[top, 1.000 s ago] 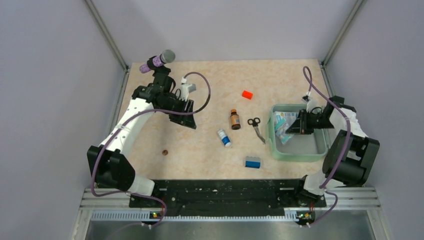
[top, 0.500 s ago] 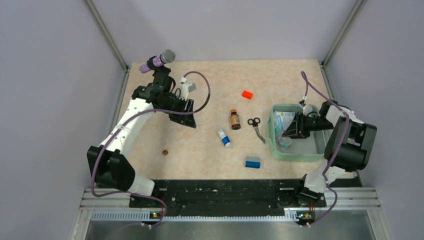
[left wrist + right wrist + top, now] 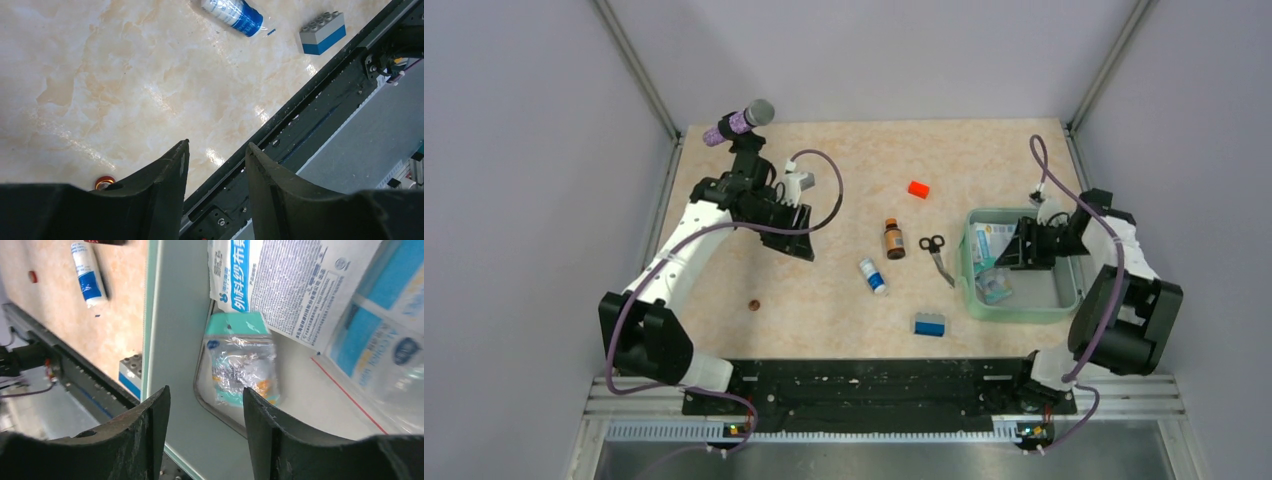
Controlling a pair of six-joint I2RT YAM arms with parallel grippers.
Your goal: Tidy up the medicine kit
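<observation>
Kit: medicine kit [image 3: 1020, 313] is set at the right of the table [image 3: 844, 160].
Right claw: right gripper [image 3: 206, 390] is held wide and empty over a foil sachet [image 3: 242, 365] inside.
Left claw: left gripper [image 3: 216, 145] is narrowly parted and empty.

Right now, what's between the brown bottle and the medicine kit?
Only the scissors lie between the brown bottle and the medicine kit, flat on the table. The top external view shows it.

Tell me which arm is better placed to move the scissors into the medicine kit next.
Probably the right. The right gripper, open and empty, hovers over the medicine kit, which sits just beside the scissors. The left gripper, also open, is farther from them.
</observation>
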